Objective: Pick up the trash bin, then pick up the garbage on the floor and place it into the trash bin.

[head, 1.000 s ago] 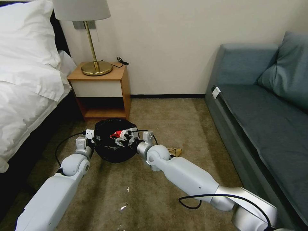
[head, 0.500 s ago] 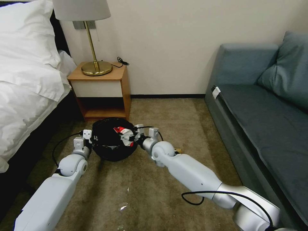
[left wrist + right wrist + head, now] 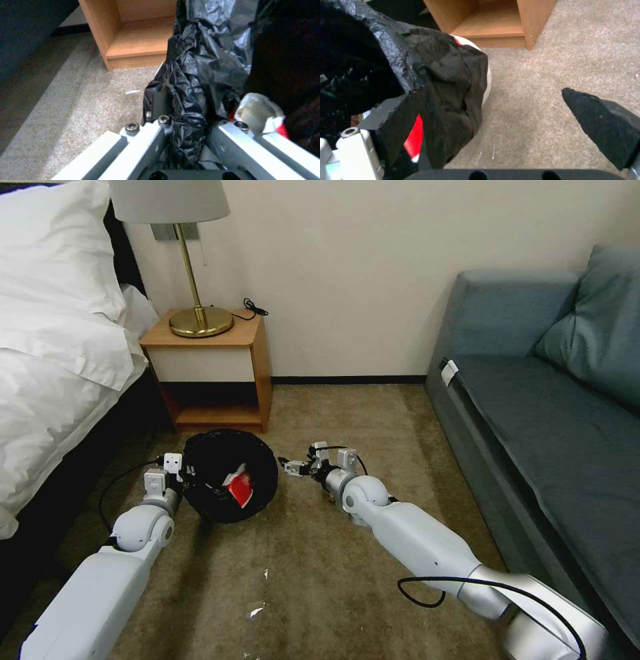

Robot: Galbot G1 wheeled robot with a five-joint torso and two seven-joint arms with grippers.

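The trash bin [image 3: 230,473], round with a crinkled black liner, hangs just above the carpet in front of the nightstand. My left gripper [image 3: 189,477] is shut on its near-left rim; in the left wrist view the fingers [image 3: 160,100] pinch the liner [image 3: 203,65]. A red-and-white crushed packet [image 3: 240,489] of garbage lies inside the bin, and it shows beside the left gripper [image 3: 260,113]. My right gripper [image 3: 291,467] hovers open and empty just right of the bin. Its black fingers [image 3: 603,122] spread wide beside the liner [image 3: 446,75] and the white bin wall [image 3: 487,75].
A wooden nightstand [image 3: 213,373] with a brass lamp [image 3: 200,320] stands right behind the bin. The bed [image 3: 53,380] borders the left, a grey-blue sofa [image 3: 547,413] the right. Small white scraps [image 3: 257,612] lie on the carpet near me.
The right gripper has opened, dropped the red-and-white packet into the bin and pulled back to the right. The left arm has shifted the bin slightly left.
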